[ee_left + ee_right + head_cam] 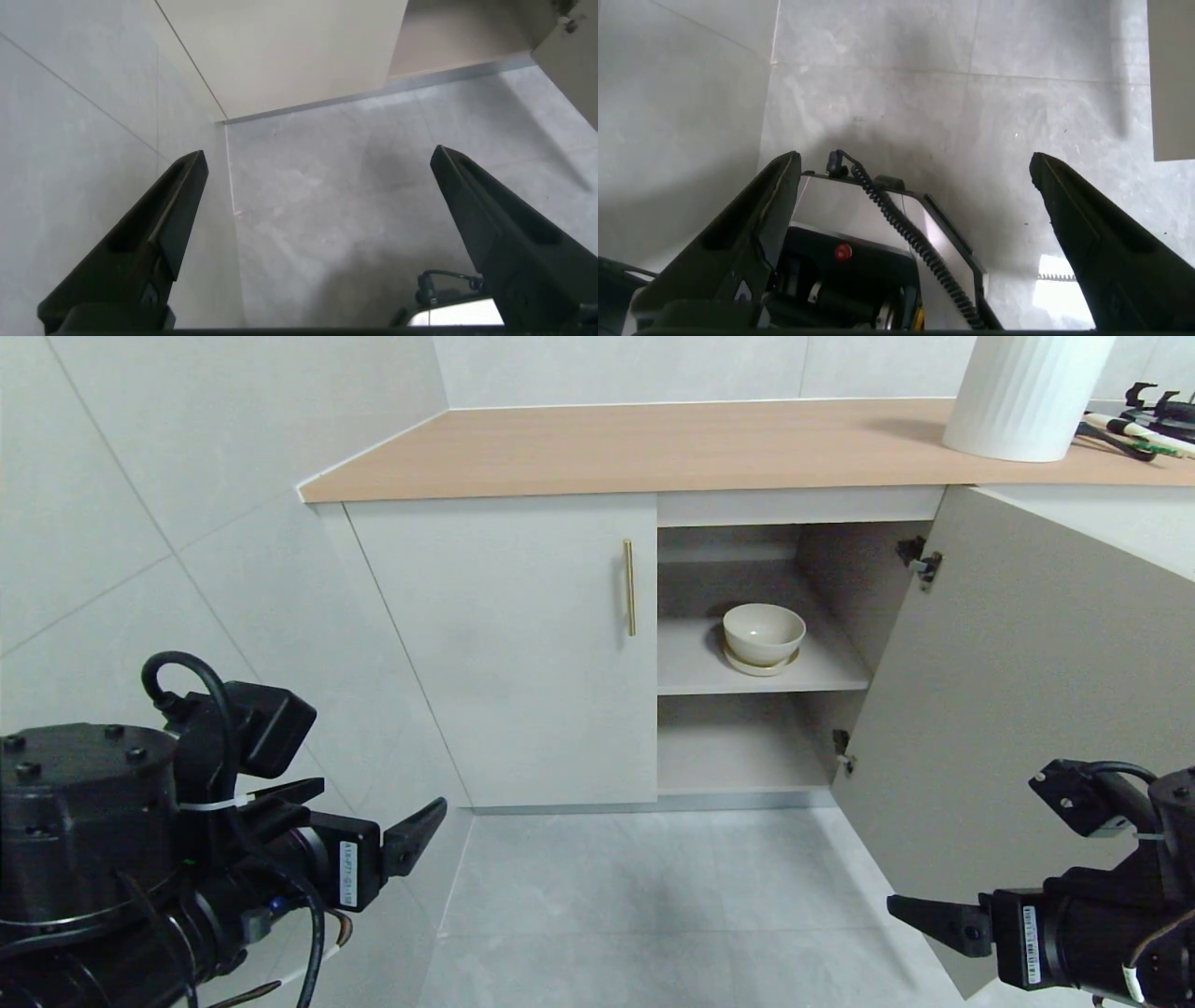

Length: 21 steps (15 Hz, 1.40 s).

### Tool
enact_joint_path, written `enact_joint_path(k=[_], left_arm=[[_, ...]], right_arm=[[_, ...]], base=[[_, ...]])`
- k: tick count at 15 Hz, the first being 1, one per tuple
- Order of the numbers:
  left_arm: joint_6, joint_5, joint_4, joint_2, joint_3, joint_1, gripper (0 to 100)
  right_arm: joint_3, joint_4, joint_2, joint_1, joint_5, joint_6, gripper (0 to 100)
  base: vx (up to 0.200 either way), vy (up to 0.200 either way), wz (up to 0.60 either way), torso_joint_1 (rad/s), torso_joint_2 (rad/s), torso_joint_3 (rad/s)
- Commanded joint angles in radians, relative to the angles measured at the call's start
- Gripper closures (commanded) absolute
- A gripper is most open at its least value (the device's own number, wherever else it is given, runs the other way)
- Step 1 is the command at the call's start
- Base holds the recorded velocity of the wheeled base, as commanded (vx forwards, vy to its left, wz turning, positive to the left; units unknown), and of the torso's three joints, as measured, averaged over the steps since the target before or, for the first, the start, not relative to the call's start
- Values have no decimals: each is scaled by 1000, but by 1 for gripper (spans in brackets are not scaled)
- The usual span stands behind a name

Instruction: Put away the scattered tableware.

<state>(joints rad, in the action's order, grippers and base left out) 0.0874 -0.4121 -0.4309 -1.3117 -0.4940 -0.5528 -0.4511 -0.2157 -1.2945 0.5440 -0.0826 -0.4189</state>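
The bowl [764, 633] sits on a plate [758, 665] on the cupboard shelf [691, 665]. It looks hard, smooth, light and easy to break. The rim seems the best place to pinch it. The left gripper [318, 159] and right gripper [915, 161] are spread wide, holding nothing.
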Motion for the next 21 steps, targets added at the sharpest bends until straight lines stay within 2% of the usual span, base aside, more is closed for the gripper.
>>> enact_joint_path(k=[1, 4, 11, 12, 18, 21], left_arm=[[0, -1, 0, -1, 0, 1, 0], [-15, -13, 0, -1, 0, 1, 0], [-15, -13, 0, -6, 0, 1, 0], [-15, -13, 0, -6, 0, 1, 0], [-14, -13, 0, -4, 0, 1, 0], [-14, -13, 0, -4, 0, 1, 0]], right_arm=[[0, -1, 0, 1, 0, 0, 0], [0, -1, 0, 1, -2, 0, 0], [2, 3, 1, 1, -2, 2, 0], [3, 19, 1, 1, 0, 2, 0], [-11, 144, 20, -1, -8, 66, 0], [-66, 329, 32, -9, -22, 114, 0]], base=[[0, 0, 0, 0, 0, 0], [0, -133, 0, -2, 5, 3], [0, -200, 0, 2, 2, 0], [0, -200, 0, -2, -2, 2], [0, 0, 0, 0, 0, 0], [0, 0, 0, 0, 0, 0]])
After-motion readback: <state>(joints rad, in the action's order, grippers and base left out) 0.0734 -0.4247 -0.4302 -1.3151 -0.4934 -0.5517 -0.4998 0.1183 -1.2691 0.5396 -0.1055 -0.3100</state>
